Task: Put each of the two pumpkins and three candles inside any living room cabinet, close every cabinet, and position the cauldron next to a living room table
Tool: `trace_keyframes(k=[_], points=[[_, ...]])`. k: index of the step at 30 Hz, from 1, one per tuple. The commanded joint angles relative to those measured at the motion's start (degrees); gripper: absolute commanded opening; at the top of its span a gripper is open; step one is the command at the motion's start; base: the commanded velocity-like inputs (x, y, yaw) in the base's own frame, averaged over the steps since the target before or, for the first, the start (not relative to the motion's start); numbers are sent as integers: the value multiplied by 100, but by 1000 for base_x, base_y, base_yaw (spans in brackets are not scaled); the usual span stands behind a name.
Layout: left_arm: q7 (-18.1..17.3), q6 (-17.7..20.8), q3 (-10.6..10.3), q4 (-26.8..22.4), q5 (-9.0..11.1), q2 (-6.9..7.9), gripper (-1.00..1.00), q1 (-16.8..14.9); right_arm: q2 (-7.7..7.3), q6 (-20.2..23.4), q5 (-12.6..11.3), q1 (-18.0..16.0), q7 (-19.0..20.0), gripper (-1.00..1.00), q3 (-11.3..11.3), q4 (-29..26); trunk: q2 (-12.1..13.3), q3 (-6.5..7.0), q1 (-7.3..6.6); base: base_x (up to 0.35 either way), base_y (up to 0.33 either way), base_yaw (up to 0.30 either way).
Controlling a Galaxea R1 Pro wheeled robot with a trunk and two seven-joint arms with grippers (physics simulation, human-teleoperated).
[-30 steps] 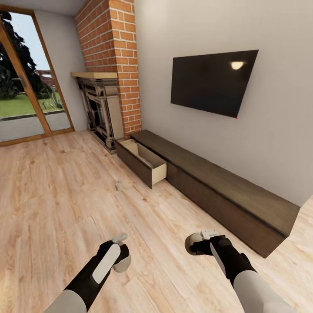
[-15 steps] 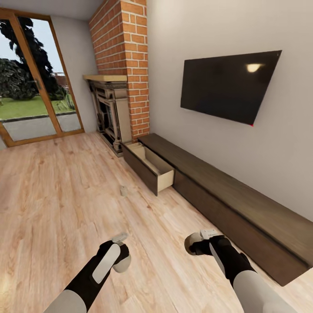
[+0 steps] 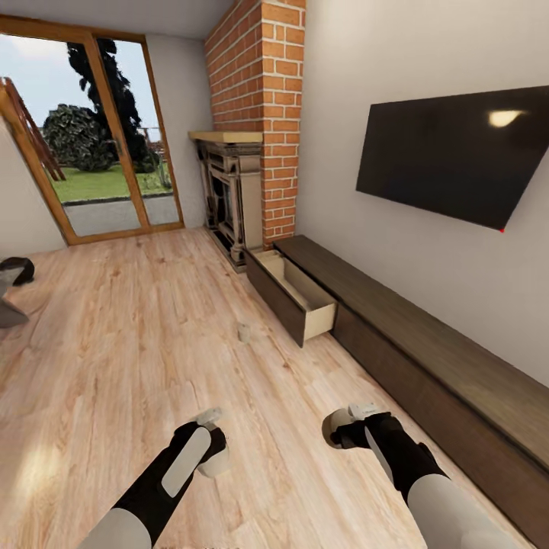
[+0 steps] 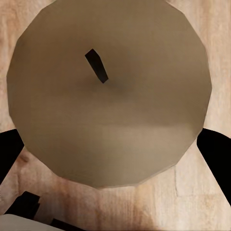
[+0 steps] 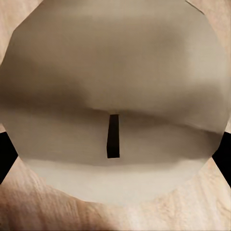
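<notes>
My left gripper [image 3: 214, 451] is shut on a stubby greyish candle [image 3: 219, 462]; in the left wrist view that candle [image 4: 110, 91] shows its round top and dark wick between the black fingers [image 4: 217, 161]. My right gripper [image 3: 338, 428] is shut on a second candle [image 3: 332, 427], whose top and wick show in the right wrist view [image 5: 115, 101]. A third candle [image 3: 244, 332] stands on the floor near the open drawer [image 3: 299, 291] of the long dark-brown cabinet [image 3: 427, 358]. A black round object [image 3: 18, 269] at the left edge may be the cauldron. The pumpkins are out of view.
A brick chimney with a fireplace [image 3: 232, 194] stands beyond the cabinet's far end. A black TV [image 3: 457, 164] hangs on the wall above the cabinet. Glass doors [image 3: 107, 175] close the far side. Wood floor [image 3: 130, 358] stretches ahead and to the left.
The whole head view has shifted, so the camera turned left; the black object at the left edge came into view. Both arms hold the same pose with their candles.
</notes>
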Motion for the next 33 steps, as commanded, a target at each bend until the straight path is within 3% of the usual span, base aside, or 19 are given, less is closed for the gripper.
trace_keyframes(k=[1,10,33], points=[[-3,-2,0,0,-7,0,-100,-1,0,0,-4,-1,0,-100,0,0,0,0,0,0,0,288],[-5,-3,251,14,-7,-6,-100,-1,0,-1,-4,-1,2,-100,0,14,0,0,0,0,0,288],[-5,-4,264,17,-4,-9,-100,-1,-6,-2,-4,-1,2,-100,0,10,0,0,0,0,0,288]])
